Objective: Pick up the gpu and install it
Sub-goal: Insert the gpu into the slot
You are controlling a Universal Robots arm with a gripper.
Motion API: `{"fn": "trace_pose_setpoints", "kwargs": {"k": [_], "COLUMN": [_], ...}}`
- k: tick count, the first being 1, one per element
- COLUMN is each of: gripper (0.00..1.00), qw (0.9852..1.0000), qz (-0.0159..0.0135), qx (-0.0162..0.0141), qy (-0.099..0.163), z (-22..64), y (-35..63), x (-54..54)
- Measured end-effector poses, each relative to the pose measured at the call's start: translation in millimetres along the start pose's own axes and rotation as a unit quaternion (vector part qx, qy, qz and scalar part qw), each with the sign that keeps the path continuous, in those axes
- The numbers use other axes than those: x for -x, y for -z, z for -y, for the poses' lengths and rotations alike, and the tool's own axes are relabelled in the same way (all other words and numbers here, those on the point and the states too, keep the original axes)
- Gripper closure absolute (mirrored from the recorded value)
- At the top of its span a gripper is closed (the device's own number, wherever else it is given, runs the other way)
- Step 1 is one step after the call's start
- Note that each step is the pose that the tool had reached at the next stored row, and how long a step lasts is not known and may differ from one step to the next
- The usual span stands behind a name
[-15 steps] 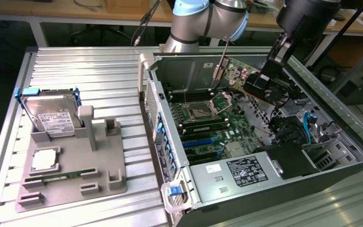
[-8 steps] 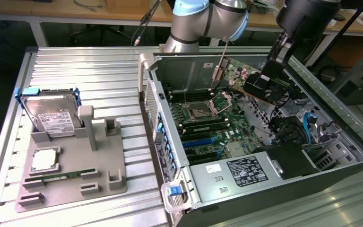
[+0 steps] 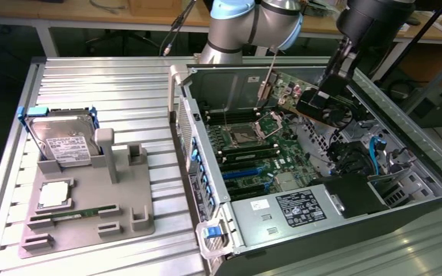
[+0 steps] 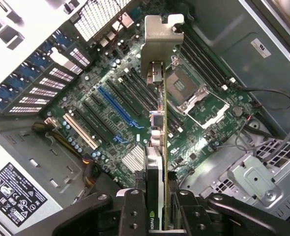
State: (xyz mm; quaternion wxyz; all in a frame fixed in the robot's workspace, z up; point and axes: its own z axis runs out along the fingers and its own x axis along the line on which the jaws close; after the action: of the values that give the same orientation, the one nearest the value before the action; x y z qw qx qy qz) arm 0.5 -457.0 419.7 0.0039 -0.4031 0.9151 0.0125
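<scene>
**Operator:** What is my gripper doing?

**Spotter:** Your gripper (image 4: 157, 209) is pinching the gpu (image 4: 156, 157). Its two black fingers (image 4: 132, 211) are pressing on the two faces of the card, so you are looking along its thin edge. The silver bracket (image 4: 159, 42) is pointing away from the fingers.

**Operator:** And where is the card sitting?

**Spotter:** It isn't sitting anywhere. You are holding it in the air over the open computer case (image 3: 413, 155), upright, above the motherboard (image 4: 110, 105) and clear of it. In the wrist view its edge is running between the long blue slot (image 4: 116, 105) and the CPU socket (image 4: 184, 91). I cannot tell which slot it is lining up with.

**Operator:** What is lying around it?

**Spotter:** Nearer the camera in the exterior view, the labelled power supply (image 3: 298, 208) is filling that end of the case. On the exterior view's left, well apart from your arm, a grey parts holder (image 3: 90, 227) is lying on the ribbed metal table (image 3: 98, 80). The hard drive (image 3: 66, 144) is standing upright in it, a processor chip (image 3: 54, 194) is lying flat below that, and the memory stick (image 3: 75, 214) is resting in its cradle.
</scene>
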Motion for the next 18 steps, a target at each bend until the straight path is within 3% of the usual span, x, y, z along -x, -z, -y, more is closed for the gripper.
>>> {"fn": "trace_pose_setpoints", "kwargs": {"k": [12, 18], "gripper": [0.73, 0.73], "qw": [0.9996, 0.9995], "qz": [-0.0006, -0.0006], "qx": [0.0005, 0.0005], "qy": [0.030, 0.031], "z": [0.0, 0.0], "y": [0.0, 0.0], "x": [0.0, 0.0]}}
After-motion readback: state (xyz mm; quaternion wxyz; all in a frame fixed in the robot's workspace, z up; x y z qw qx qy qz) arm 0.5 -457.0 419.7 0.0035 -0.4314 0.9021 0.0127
